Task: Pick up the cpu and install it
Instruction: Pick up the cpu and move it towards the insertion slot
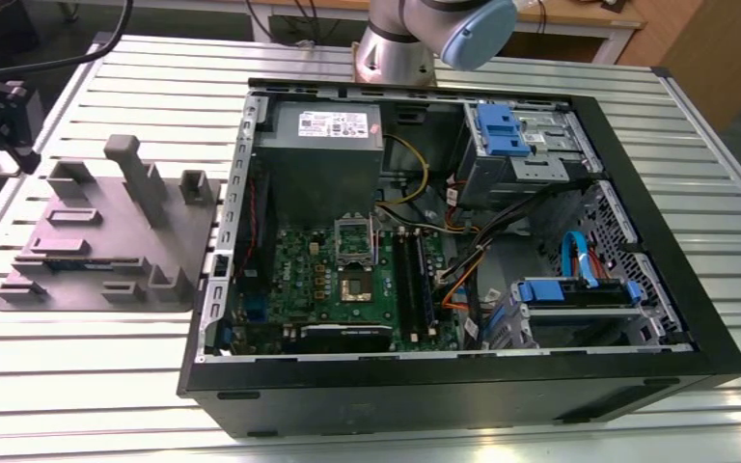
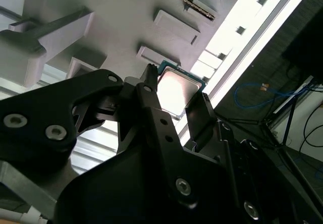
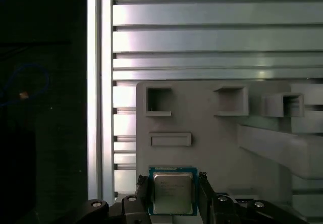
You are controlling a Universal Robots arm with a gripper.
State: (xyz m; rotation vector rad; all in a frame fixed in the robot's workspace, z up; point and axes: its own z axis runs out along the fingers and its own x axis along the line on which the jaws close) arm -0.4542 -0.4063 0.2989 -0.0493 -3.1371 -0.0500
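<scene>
One silver-topped square cpu, held up clear of the grey tray, close to the tray edge beside the rim of the slatted table. Straddled by the black gripper in the first wrist view; clamped, not slack.

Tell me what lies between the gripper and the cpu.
Nothing: in both wrist views the gripper straddles the cpu, which is held up clear of the grey tray. The gripper grips the cpu.
</scene>
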